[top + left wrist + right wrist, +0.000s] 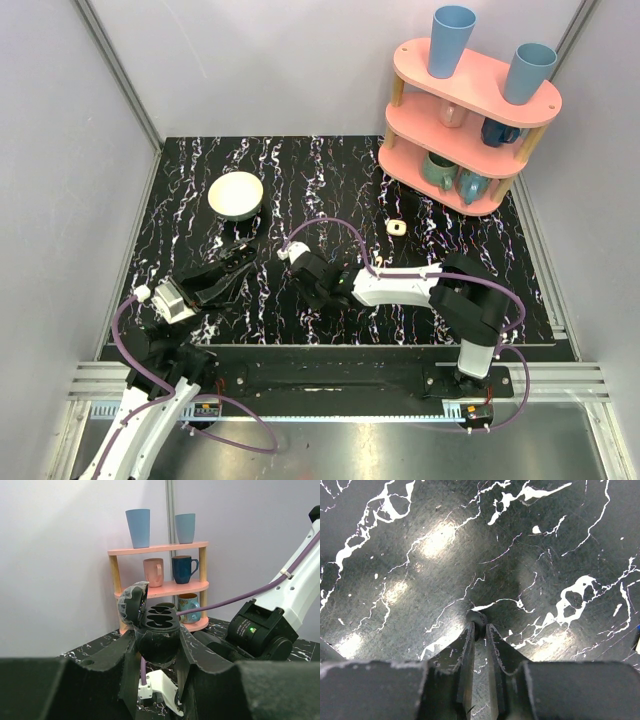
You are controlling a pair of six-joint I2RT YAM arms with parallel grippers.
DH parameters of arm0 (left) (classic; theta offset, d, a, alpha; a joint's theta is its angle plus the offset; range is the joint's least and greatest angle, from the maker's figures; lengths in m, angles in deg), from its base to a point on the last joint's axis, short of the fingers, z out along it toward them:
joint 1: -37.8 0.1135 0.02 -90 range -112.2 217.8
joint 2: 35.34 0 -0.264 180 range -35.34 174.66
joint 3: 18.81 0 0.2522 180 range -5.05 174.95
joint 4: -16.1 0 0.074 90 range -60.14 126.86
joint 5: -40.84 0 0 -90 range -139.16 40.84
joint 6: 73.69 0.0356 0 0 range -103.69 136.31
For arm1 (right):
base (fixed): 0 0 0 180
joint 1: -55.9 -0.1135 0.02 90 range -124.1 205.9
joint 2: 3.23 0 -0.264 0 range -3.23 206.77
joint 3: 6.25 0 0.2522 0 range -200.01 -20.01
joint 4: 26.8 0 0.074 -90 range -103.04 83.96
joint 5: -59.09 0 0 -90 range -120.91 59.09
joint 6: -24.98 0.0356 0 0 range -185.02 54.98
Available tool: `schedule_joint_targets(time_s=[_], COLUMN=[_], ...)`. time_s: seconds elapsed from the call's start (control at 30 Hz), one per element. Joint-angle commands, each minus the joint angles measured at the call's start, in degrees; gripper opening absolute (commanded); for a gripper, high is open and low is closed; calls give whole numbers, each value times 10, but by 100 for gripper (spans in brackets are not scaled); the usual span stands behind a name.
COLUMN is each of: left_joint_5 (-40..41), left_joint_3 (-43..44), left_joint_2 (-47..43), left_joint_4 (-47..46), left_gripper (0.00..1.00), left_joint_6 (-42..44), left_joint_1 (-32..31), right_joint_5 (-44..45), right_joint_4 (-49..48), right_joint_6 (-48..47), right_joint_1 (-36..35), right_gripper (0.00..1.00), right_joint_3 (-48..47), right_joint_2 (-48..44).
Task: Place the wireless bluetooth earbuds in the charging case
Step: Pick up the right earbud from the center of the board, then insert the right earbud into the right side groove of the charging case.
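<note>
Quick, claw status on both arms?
Left claw: closed on the open, dark charging case.
Right claw: nearly closed around a small dark piece on the tabletop; whether it grips cannot be told.

Centre-front crowded; back-centre counter (330, 175) open.
Left end effector (243, 265), clamped on the open charging case (159, 625), and right end effector (312, 278) sit near each other, narrow gap between; bowl (236, 195) blocks back-left, pink shelf (470, 130) back-right; purple cable (335, 220) arches over the middle.
</note>
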State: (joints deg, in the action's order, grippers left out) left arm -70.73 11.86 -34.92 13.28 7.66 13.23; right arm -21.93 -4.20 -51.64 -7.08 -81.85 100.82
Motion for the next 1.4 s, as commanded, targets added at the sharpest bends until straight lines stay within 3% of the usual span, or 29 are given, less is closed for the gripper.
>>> schedule_joint_targets(time_s=[0.0, 0.33, 0.37, 0.5, 0.77, 1.17, 1.37], left_joint_5=[-12, -12, -13, -13, -17, -55, -132], left_joint_3=[14, 14, 14, 14, 15, 17, 30], left_joint_2=[-8, -8, -8, -8, -8, 12, 56], left_joint_4=[-27, -28, -28, -28, -28, -38, -51], left_gripper=[0, 0, 0, 0, 0, 0, 0], left_joint_6=[-6, -7, -7, -7, -6, -15, -29], left_joint_1=[5, 5, 5, 6, 6, 8, 8], right_joint_5=[-20, -36, -34, -26, -19, -180, -294], right_joint_4=[-15, -16, -16, -15, -19, 14, 99], right_joint_6=[8, 10, 9, -2, -67, -294, -383], right_joint_1=[3, 4, 3, 4, 4, 15, 21], right_gripper=[21, 20, 15, 11, 8, 0, 0], right_joint_3=[-14, -20, -18, -14, 12, 25, -58], right_joint_2=[4, 11, 8, -8, -169, -443, -453])
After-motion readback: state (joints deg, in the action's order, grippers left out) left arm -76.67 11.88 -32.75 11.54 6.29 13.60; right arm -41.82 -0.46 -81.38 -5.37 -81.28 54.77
